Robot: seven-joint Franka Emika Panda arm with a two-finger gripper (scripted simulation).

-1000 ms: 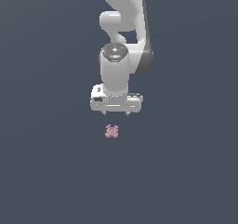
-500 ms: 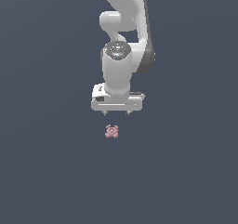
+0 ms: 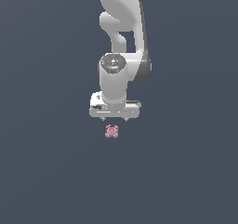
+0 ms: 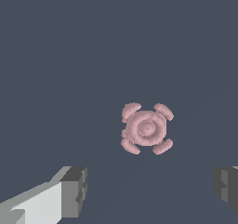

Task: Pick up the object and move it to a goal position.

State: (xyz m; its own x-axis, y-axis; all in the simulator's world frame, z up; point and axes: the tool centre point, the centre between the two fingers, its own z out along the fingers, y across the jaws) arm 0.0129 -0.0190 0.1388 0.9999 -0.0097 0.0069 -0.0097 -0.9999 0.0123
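- While the arm hangs upright in the exterior view, the tool (image 3: 114, 118) hovers just above the pink object (image 3: 111, 131), which lies on the grey table (image 3: 46, 172), a gap showing between them
- Seen from the wrist view, the object (image 4: 146, 128) sits ahead of the spread, empty fingers (image 4: 74, 190), not between them, so the tool is released
- Risk, as I judge it: descending off-centre, one finger could land on the knobbly blob or nudge it aside, leaving nothing to clamp
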